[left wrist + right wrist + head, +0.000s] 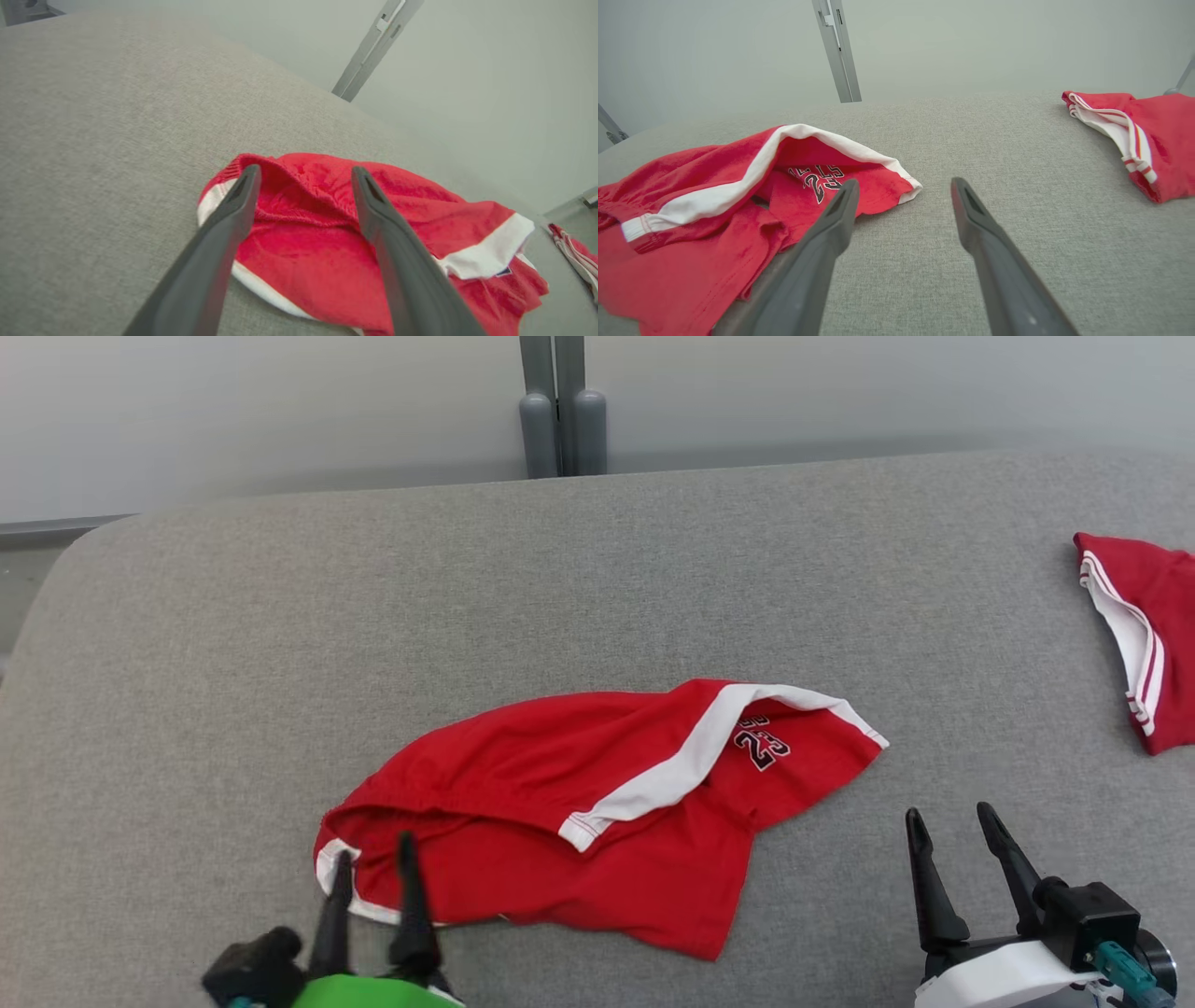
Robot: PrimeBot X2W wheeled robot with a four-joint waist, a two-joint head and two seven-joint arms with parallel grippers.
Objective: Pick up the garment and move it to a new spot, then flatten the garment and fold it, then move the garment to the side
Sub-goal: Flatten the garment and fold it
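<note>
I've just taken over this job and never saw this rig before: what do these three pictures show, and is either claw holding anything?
It is one two-armed robot seen through three cameras. The wide picture comes from its head, looking down at a grey padded surface. The other two look along each arm's two dark fingers, from the wrists. In the head view, the left gripper is at lower left and the right gripper at lower right. Crumpled red shorts with white trim lie in the middle; a second red garment lies far right. Both grippers are open and hold nothing. The left is over the shorts' left end, the right over bare surface beside them.
</note>
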